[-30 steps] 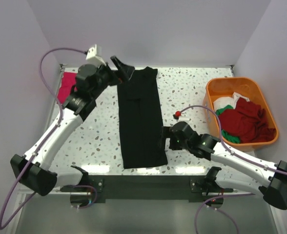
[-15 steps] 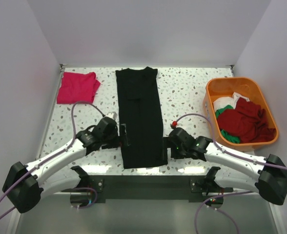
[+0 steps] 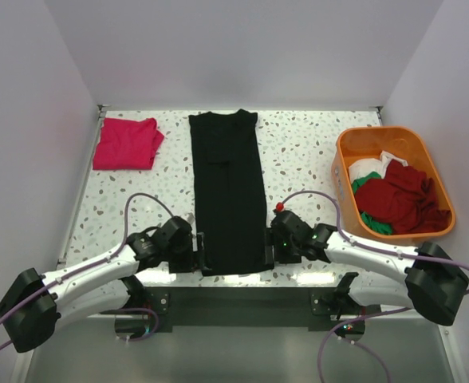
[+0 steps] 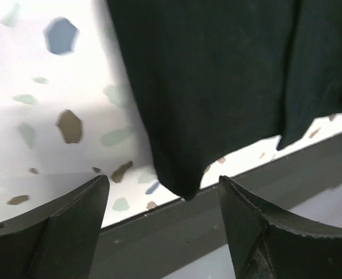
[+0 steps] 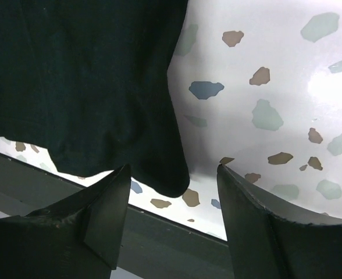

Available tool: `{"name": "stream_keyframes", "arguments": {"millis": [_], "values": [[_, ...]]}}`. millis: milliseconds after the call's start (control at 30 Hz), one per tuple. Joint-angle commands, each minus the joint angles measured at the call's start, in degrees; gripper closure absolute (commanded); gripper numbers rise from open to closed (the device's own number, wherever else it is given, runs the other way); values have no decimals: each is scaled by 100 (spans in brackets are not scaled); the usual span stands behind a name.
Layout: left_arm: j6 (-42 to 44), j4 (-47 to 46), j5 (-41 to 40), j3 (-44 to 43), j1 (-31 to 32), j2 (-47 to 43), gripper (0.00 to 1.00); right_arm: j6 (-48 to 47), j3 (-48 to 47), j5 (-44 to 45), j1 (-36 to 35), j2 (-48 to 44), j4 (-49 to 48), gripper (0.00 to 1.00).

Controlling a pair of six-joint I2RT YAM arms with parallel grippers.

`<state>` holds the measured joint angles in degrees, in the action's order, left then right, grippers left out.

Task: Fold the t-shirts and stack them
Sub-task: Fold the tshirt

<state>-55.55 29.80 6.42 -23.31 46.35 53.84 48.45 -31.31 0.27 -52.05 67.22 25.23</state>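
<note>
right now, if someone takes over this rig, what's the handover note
Grippers: left gripper open at the black t-shirt's near left corner; right gripper open at its near right corner. Neither grips anything.
Things: black t-shirt lies in a long strip, hem at the table's near edge. The pink-red t-shirt lies folded at far left. The dark red shirt, green shirt and white shirt are heaped in the orange tub.
Left: grip both corners, fold, stack, then the tub's shirts.

pale lilac walls (image 3: 242, 48) enclose a white speckled table (image 3: 310, 144); dark rail (image 3: 234, 307) along its near edge
</note>
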Motion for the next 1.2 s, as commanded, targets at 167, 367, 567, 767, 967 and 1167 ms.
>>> {"name": "stream_keyframes", "arguments": {"millis": [167, 367, 567, 767, 967, 1167], "values": [[-290, -414, 264, 195, 164, 205, 42, 288, 239, -194, 11, 10, -396, 48], [-281, -764, 387, 301, 234, 311, 74, 428, 371, -282, 11, 37, -493, 64], [-123, -765, 176, 99, 234, 618, 97, 552, 599, -616, 2, -218, -686, 92], [-131, -652, 176, 178, 269, 514, 100, 727, 863, -950, 2, -473, -757, 100], [-219, -422, 603, 274, 305, -415, 100, 833, 951, -1247, -7, -876, -617, 100], [-105, -343, 345, 108, 322, -533, 100, 816, 785, -978, -7, -1167, -309, 100]]}}
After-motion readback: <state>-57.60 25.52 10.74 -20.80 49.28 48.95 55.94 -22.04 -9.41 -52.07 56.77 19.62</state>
